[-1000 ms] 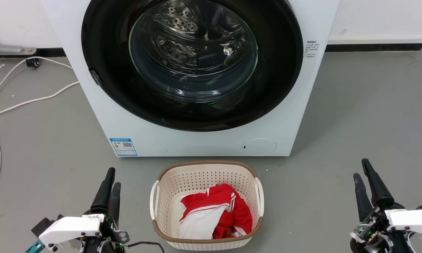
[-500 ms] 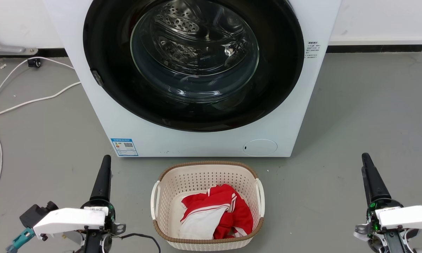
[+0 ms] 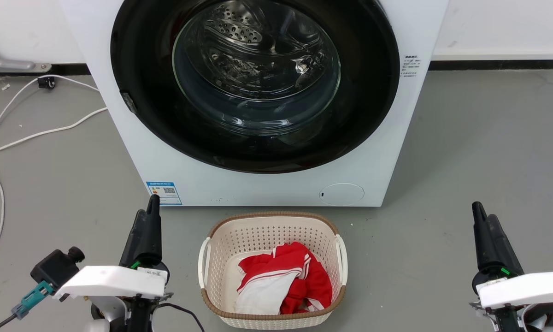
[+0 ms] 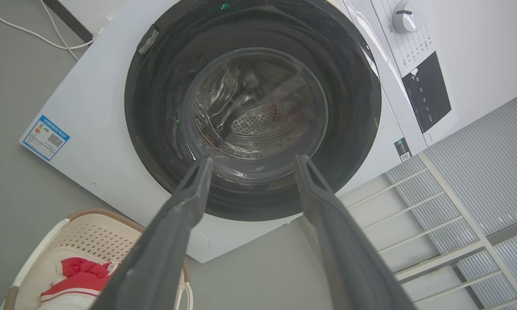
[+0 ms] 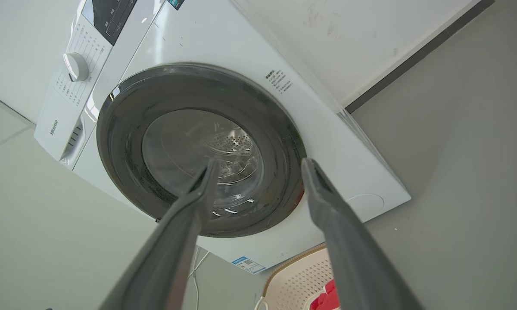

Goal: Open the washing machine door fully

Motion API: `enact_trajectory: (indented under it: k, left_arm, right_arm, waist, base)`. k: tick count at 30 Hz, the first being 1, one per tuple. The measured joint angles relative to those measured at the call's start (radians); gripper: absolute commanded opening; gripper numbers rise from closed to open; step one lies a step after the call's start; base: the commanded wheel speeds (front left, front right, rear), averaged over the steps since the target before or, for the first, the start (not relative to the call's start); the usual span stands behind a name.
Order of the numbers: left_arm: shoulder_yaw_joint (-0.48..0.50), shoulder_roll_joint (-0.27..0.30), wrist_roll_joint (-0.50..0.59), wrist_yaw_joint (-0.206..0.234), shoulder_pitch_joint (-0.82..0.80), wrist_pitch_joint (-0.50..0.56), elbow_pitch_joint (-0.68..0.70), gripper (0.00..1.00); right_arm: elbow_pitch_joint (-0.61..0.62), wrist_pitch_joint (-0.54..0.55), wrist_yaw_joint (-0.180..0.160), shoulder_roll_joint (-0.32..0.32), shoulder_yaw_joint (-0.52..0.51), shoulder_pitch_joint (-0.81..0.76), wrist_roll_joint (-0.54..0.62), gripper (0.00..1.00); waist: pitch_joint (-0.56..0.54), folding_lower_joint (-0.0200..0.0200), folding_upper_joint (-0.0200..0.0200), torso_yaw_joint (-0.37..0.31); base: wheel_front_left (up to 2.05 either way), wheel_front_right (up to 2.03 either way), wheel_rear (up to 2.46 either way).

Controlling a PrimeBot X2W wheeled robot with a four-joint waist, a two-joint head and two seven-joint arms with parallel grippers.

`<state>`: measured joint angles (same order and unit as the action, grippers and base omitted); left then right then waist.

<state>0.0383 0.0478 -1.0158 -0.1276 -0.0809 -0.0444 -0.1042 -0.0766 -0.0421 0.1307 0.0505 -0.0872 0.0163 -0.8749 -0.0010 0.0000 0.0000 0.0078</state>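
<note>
Your left gripper point(image 4: 253, 158) and right gripper point(image 5: 260, 160): jaws wide, empty. The washing machine door point(image 3: 133, 55) sits shut, flush on the washing machine point(image 3: 258, 186), well ahead. You risk skidding off its glossy rim, or clipping the basket point(image 3: 272, 214).

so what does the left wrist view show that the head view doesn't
Left wrist view adds the control dial and dark panel at the washing machine's top. Head view adds the right gripper, low at right. Both share the shut washing machine door, the blue sticker and the basket holding red cloth.
</note>
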Motion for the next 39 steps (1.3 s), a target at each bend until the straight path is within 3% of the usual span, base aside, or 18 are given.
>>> enact_trajectory:
  k: [18,39]
  left_arm:
    - [-0.046,0.022,0.354,0.022,0.000,-0.058,0.006,1.00]
    - [-0.121,0.074,0.600,0.082,-0.007,-0.115,0.007,1.00]
  right_arm:
    - [0.041,-0.007,0.000,0.000,0.001,-0.021,0.311,1.00]
    - [0.083,0.003,0.000,0.000,0.007,-0.043,0.563,1.00]
  waist:
    - [-0.001,0.0000,0.0000,-0.007]
    - [-0.002,0.0001,0.0000,-0.012]
  base:
    - [0.00,0.00,0.00]
    - [0.00,0.00,0.00]
